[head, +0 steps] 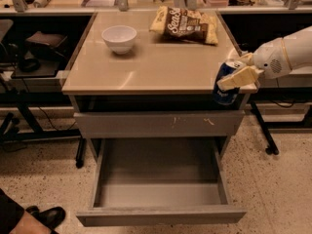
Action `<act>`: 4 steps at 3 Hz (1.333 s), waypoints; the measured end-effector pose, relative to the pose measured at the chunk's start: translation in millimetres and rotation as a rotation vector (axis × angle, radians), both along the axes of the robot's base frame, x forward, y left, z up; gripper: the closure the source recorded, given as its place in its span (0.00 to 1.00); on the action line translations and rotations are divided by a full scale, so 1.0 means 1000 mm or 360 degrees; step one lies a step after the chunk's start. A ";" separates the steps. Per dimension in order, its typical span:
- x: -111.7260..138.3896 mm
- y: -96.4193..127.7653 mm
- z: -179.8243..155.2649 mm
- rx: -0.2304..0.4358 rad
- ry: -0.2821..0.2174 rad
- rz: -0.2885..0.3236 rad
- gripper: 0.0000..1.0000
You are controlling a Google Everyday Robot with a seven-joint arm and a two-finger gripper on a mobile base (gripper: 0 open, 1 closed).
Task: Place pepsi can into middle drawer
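Note:
The pepsi can (pixel 224 92), dark blue with a silver top, is held in the air at the front right corner of the tan tabletop (pixel 151 62), tilted a little. My gripper (pixel 234 71) comes in from the right on a white arm and is shut on the can, one pale finger (pixel 239 77) lying across its front. The middle drawer (pixel 161 216) is pulled wide open below, grey and bare inside, lower and to the left of the can.
A white bowl (pixel 119 38) and a chip bag (pixel 185 24) sit at the back of the tabletop. A closed drawer front with pale scratches (pixel 146 124) is above the open drawer. A shoe (pixel 46 216) is at the bottom left. Dark desks flank the cabinet.

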State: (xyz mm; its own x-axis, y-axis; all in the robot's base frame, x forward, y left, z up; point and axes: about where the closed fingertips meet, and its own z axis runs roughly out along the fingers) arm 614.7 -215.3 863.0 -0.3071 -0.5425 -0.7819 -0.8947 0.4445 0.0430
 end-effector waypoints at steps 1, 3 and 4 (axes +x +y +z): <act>0.000 0.000 0.000 0.0000 -0.0001 0.0000 1.00; -0.055 0.007 0.018 -0.0082 -0.0259 -0.0077 1.00; -0.096 0.003 0.024 -0.0148 -0.0437 -0.0212 1.00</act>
